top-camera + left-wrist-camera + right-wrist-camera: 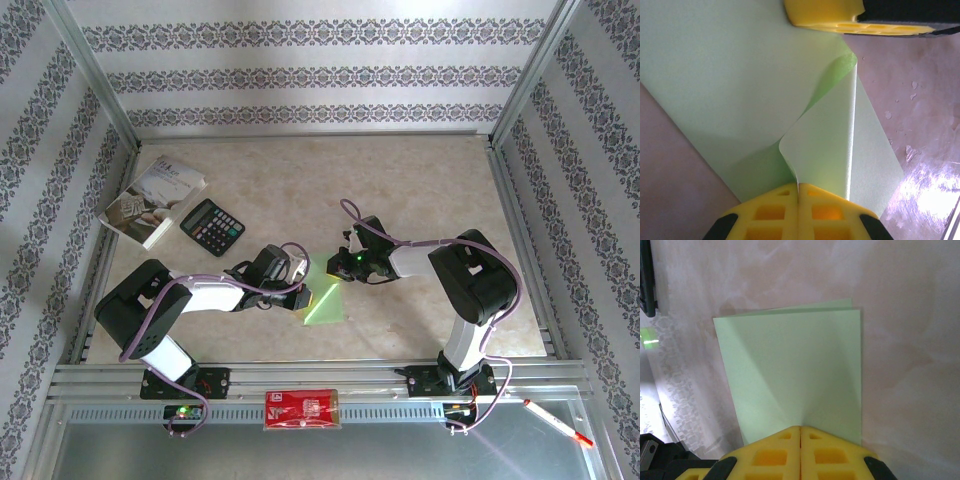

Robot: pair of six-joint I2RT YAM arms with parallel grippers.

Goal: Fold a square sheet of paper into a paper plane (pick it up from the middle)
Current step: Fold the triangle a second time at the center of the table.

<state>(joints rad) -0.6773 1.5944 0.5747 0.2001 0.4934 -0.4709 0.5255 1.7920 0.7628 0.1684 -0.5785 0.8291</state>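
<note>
The square sheet of paper (325, 298) lies part-folded on the tabletop (430, 190), btwn the two arms and towards the near edge.

Left end effector (798, 189): jaws together, clamped on a lifted flap of the sheet, w/ the flap curling up into the seam. Right end effector (800, 431): jaws also together, at the sheet's edge; whether paper is pinched btwn them cannot be told.

Handling, as judged:
- **Feel:** v. light, thin and floppy. Stiffness is expected only along creases, so sag or curl is likely if it is held at one pt.
- **Risks:** easily creased in the wrong place, and easily torn if pulled from both sides at once. The tabletop looks smooth, so sliding is likely under sideways pressure.
- **Where to grip:** hold is best taken at an edge or corner of a flap, close to the fold line, w/ the rest pinned flat by the other end effector. Flat-lying parts are hard to get under, so a raised edge should be used.
</note>
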